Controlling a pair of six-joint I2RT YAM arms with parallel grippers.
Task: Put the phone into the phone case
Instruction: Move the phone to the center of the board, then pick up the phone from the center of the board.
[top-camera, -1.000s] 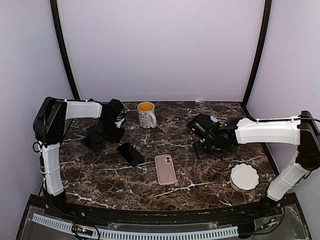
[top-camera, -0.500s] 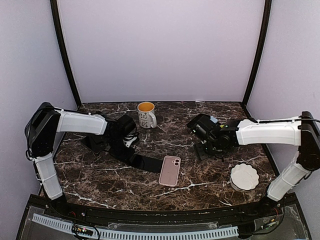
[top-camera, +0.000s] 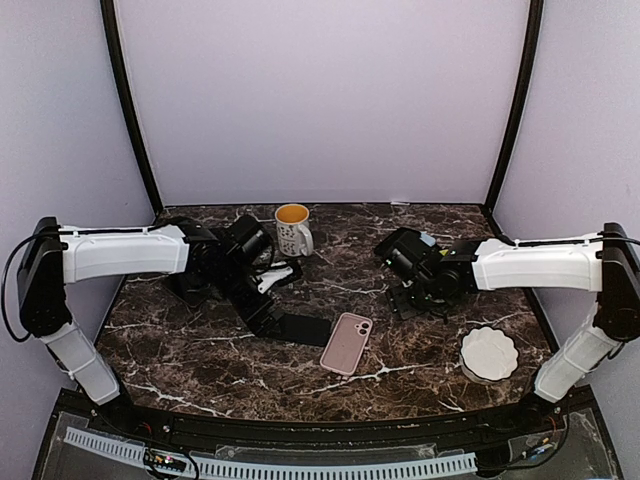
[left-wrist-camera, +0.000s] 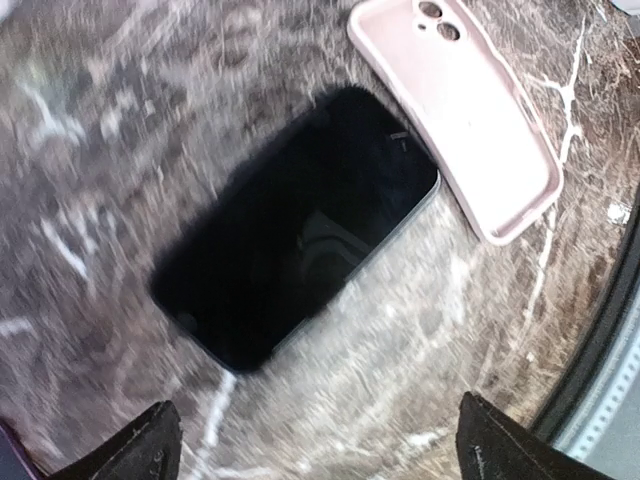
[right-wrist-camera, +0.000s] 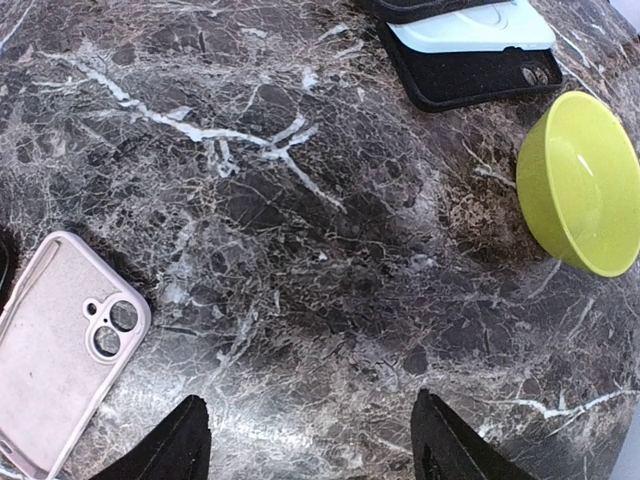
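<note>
Phone (left-wrist-camera: 300, 225): black, flat on the table (top-camera: 420, 370), dark screen up, not in any case. It sat front-centre, a little left of the middle.
Pink case (left-wrist-camera: 460, 110): flat on the marble just right of the phone, lying at a slant, with the camera cut-out at its far end. One phone corner met its long edge; touching or a hair apart, could not tell.
Left gripper (left-wrist-camera: 325, 445): hung over the phone, jaws spread wide. Both fingertips were clear of the phone and nothing was held. The wrist view was blurred.
Right gripper (right-wrist-camera: 315, 445): over marble to the right of the pink case, well apart from it. Jaws stood apart with nothing between them.
Black case (right-wrist-camera: 470, 75): spare, right of centre, beneath the right arm.
White case (right-wrist-camera: 475, 25): lay on top of the black case, partly covering it.
Bowl (right-wrist-camera: 580, 185): yellow-green, just beside the two spare cases; seen in the right wrist view only.
Mug (top-camera: 293, 229): white and patterned, yellow inside, rear centre, well apart from the phone.
Dish (top-camera: 489, 353): white with a scalloped rim, front right near the right arm, well apart from the pink case.
In the way: only the left gripper and its wrist stood above the phone; the spare cases, bowl, mug and dish all lay off to the sides.
</note>
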